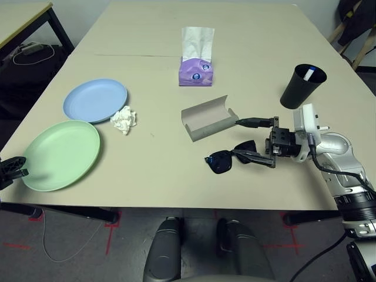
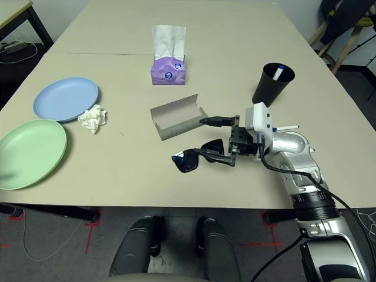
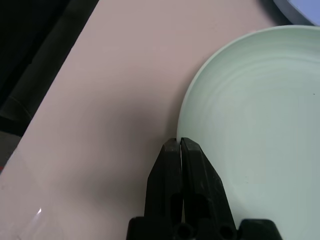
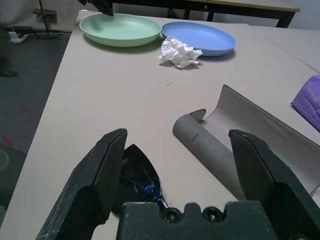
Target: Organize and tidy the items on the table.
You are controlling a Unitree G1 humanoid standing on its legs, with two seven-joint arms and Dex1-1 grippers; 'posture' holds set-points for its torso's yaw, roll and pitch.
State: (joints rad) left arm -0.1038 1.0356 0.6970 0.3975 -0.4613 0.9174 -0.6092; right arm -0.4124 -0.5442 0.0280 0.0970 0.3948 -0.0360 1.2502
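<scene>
Pale beige table [image 1: 247, 53] spreads under both my arms, and little on it looks tidied yet. My right pincer [image 1: 254, 141] stands wide and level, holding nothing, with the sunglasses [image 1: 226, 160] lying between and just below its fingers and the open grey case [image 1: 207, 119] just beyond them. I judge the step in hand is lifting the green plate to stack it on the blue one; it has not happened, as they still sit side by side. My left pincer [image 3: 180, 150] is pressed shut at the near rim of the green plate [image 1: 61, 154], seemingly nipping the edge, though I cannot tell if it truly grips. Just beyond, the blue plate [image 1: 95, 100] sits unstacked, with the tissue wad [image 1: 124, 120] touching or nearly touching its rim. Farther right stands the black cup [image 1: 302, 86] with a pen [image 1: 309, 75] in it. A purple tissue box [image 1: 196, 69] stands mid-table, well clear. Nothing blocks either reach.
</scene>
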